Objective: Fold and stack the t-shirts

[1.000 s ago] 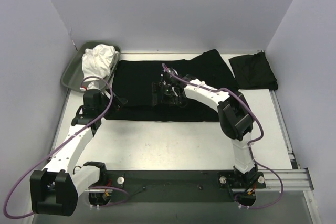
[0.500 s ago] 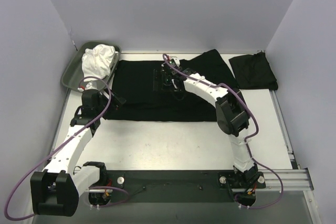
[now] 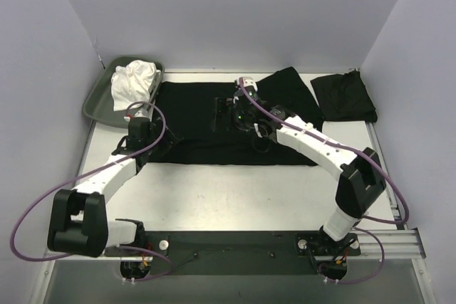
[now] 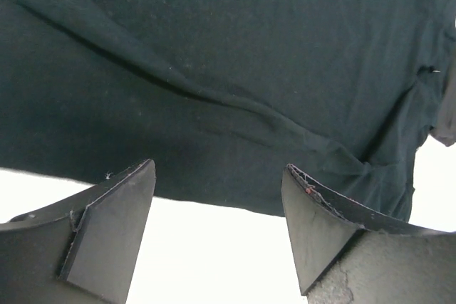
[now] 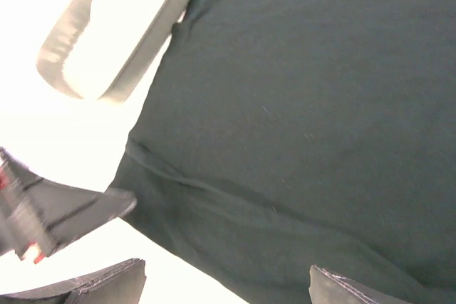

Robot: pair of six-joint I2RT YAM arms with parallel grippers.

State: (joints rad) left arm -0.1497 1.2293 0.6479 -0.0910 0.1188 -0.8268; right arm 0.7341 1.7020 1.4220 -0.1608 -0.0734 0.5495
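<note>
Black t-shirt (image 3: 191,113) spread flat; left gripper (image 4: 217,173) wide at near-left hem; right gripper (image 5: 226,271) wide, arm stretched over middle.

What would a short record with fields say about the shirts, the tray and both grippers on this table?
spread t-shirt: black, laid out flat across the middle of the table
second t-shirt: black, folded into a flat square at the far right
tray: far left corner, holds a white cloth
left gripper: open, at the spread t-shirt's near left edge, holding nothing
right gripper: open, above the spread t-shirt, holding nothing
</note>
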